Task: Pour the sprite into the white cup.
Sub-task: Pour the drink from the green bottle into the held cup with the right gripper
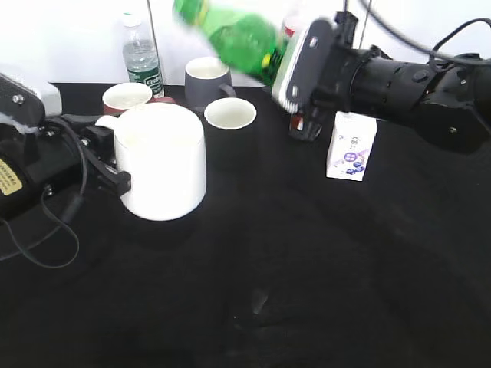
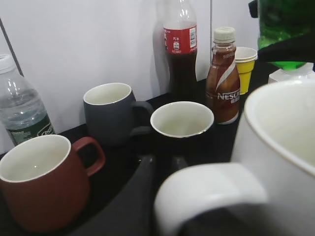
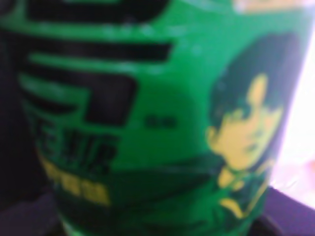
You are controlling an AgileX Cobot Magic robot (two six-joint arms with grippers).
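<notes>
Roughly at pouring height, held the sprite (image 1: pixel 234 34) clamped in the right gripper (image 1: pixel 288 65), jaws shut around the labelled lower body. Showed as motion-blurred in the exterior view, tipped but not yet past level, neck pointing up and to the left near the top edge. Filled the right wrist view with nothing but green label. Could not tell from the blur whether capped or uncapped. Kept the white cup (image 1: pixel 161 161) low on the left side, nearest the camera, with the left gripper (image 1: pixel 103 157) apparently closed on its loop handle (image 2: pixel 209 194); could not confirm whether raised or resting on the black table (image 1: pixel 322 291). Judged the main risk as a missed pour: looked, in the exterior view, to have the neck over the grey mug (image 1: pixel 207 77) and the black mug (image 1: pixel 230 115) rather than over the white rim, so might well have sent soda into the wrong vessel or onto the cloth if tipped further there. Judged a second risk as splashing, given so steep a tilt from so far above the rim. Judged a third as the heavy cup twisting or slipping, held only by its handle. Also stood close enough to be knocked: a red-brown mug (image 1: pixel 126 96) just behind the cup, a water bottle (image 1: pixel 142 54) at the back, and a small white carton (image 1: pixel 351 146) beneath the right arm.
</notes>
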